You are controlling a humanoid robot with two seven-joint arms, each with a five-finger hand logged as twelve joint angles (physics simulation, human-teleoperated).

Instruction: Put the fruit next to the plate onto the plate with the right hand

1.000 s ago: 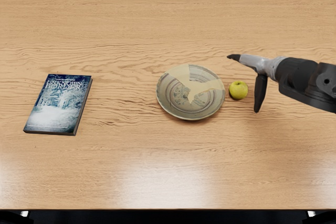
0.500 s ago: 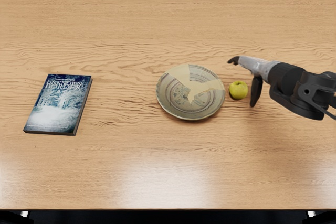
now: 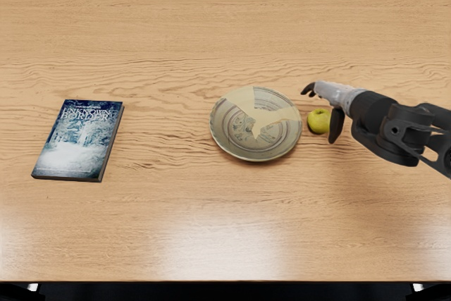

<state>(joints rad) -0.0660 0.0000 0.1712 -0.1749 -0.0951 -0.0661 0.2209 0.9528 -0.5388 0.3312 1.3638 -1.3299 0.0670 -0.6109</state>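
Observation:
A small green apple lies on the table just right of a round beige patterned plate. My right hand comes in from the right edge and sits around the apple's right side. Its fingers are spread, one arching over the apple's top and one dark finger hanging down at its right edge, partly covering it. The hand is not closed on the fruit. The left arm does not show.
A blue book lies flat at the left of the wooden table. The table's far edge meets a dark background along the top.
My right hand has moved left and slightly down, from a short way right of the apple to right against it, with the forearm rolling nearer.

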